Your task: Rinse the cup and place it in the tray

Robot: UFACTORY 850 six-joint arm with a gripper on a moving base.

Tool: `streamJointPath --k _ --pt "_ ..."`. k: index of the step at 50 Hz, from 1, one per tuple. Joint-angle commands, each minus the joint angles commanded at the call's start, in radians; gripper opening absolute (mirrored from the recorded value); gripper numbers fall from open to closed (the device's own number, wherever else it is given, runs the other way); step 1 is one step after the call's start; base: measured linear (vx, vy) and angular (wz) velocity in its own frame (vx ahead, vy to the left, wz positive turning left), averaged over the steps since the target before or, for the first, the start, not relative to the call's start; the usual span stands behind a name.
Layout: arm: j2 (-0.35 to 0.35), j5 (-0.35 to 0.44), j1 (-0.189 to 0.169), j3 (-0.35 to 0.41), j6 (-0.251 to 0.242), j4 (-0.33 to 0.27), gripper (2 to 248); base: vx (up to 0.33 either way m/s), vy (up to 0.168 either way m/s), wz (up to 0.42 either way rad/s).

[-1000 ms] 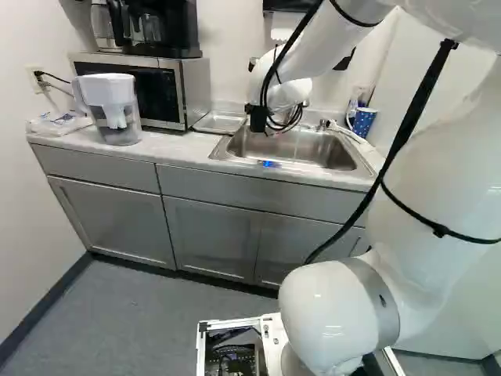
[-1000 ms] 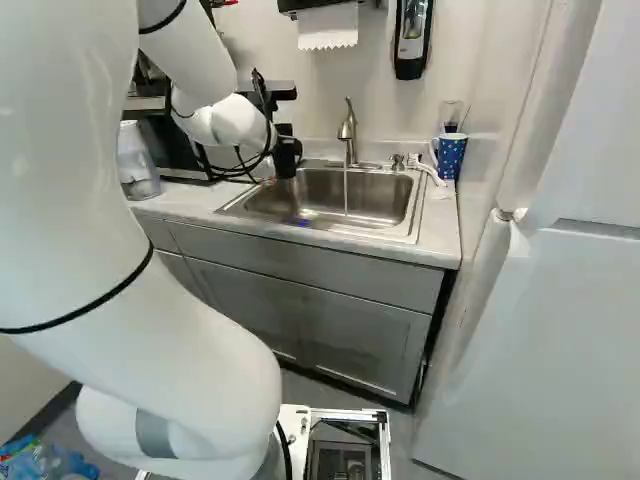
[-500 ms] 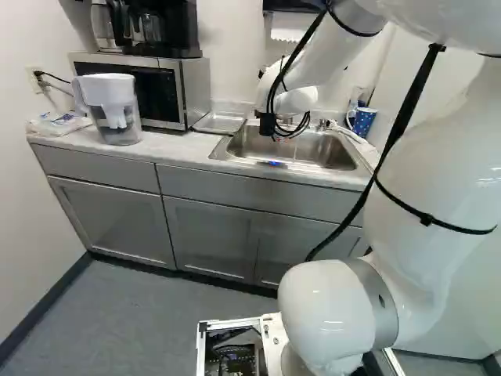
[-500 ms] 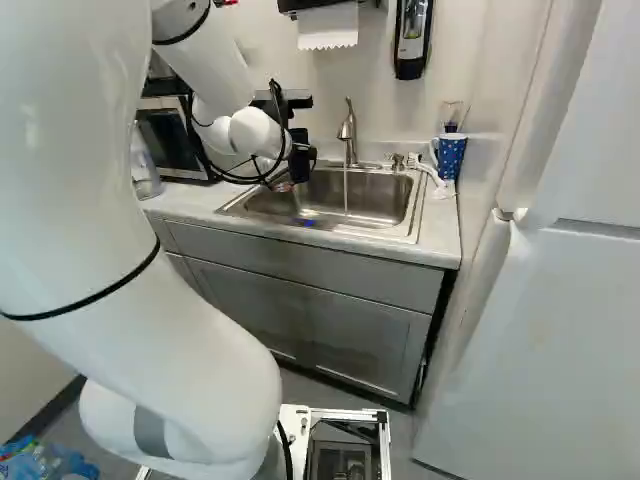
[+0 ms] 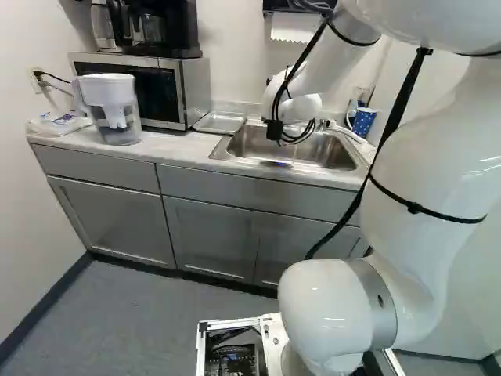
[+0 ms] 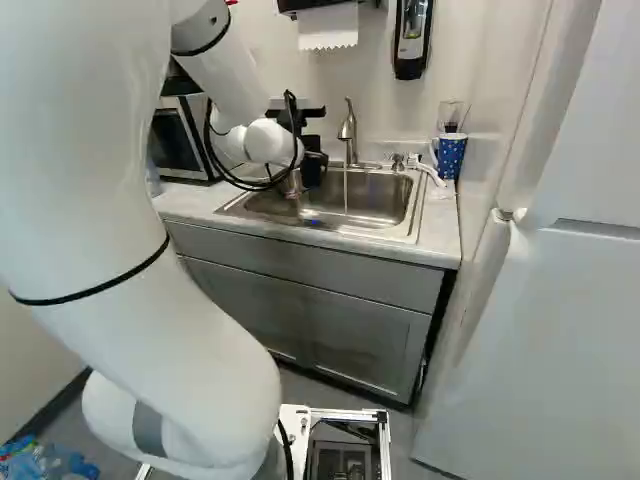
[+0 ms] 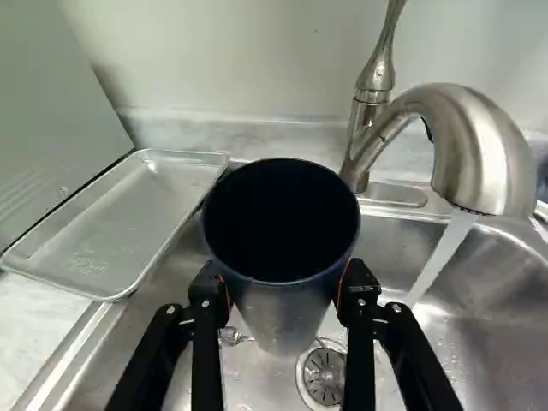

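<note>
Well to the left of my gripper (image 6: pixel 313 170), a plastic packet (image 5: pixel 59 124) lies on the counter (image 5: pixel 176 147); nearer in stands the clear pitcher (image 5: pixel 112 113) with its white top. Behind it, still left of the gripper, I have the microwave (image 5: pixel 149 86) with a black coffee maker (image 5: pixel 160 30) on top. Closer, just to the gripper's left, the shallow metal tray (image 7: pixel 120 223) lies flat on the counter beside the sink (image 6: pixel 260 205).

My gripper is over the sink, clasping the cup (image 7: pixel 287 317) from two sides, an orange pad against each flank. I see the cup's dark inside from above; its mouth faces my wrist camera, and its lower outside looks like bare metal. Down in the basin below the gripper, I can make out the round drain (image 7: pixel 324 377), partly hidden by one finger.

Just to the gripper's right, the faucet (image 7: pixel 479 154) arches over the sink, and a stream of water (image 7: pixel 441 257) falls beside the cup, apart from it. Paper towels (image 6: pixel 328 30) hang from the wall above and beyond the gripper, with a dispenser (image 6: pixel 412 40) further right. Past the faucet, a blue spotted mug (image 6: pixel 451 158) stands on the counter by the wall. Furthest right of the gripper is a big white door (image 6: pixel 550 350).
</note>
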Motion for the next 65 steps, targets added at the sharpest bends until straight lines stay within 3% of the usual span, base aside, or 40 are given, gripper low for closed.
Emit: streamJointPath --k 65 --pt "-0.134 0.12 -0.148 -0.029 0.0 0.0 126 0.0 0.0 0.0"
